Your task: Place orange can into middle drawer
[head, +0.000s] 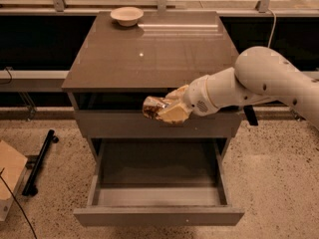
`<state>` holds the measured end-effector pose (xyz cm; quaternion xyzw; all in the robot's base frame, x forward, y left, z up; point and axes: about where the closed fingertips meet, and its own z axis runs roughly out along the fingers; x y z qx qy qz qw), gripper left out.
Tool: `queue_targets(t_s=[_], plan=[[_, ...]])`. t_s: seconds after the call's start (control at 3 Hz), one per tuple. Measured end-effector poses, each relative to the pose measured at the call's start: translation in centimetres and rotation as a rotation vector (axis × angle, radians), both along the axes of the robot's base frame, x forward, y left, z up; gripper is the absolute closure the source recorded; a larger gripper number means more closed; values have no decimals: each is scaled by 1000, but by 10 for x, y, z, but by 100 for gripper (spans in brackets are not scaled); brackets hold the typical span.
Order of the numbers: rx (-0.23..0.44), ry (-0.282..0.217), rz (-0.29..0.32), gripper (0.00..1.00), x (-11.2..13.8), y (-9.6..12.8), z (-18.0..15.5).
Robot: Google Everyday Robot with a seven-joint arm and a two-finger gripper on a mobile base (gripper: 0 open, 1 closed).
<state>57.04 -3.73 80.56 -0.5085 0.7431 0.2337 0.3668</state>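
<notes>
We see the gripper out in front of the cabinet, just past the front edge of the cabinet top and level with the closed drawer front below that edge. Its fingers are pinched around the can, which sticks out to the left of them with its long axis lying roughly sideways, not upright. The open drawer sits straight beneath, pulled out toward us, its floor bare and well below the can. So we judge that the coming move turns on a plain drop in height: the can already hangs over the drawer's back half and needs lowering, perhaps a little forward too. The arm reaches in from the right, forearm nearly level, wrist pointing left. A bowl rests at the far back.
</notes>
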Motion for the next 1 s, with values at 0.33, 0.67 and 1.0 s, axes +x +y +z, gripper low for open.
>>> queue_targets(t_s=[0.33, 0.67, 1.0], plan=[[21, 32, -29, 100, -4, -8, -24], [43, 69, -60, 100, -5, -17, -52], [70, 97, -83, 100, -4, -23, -75]])
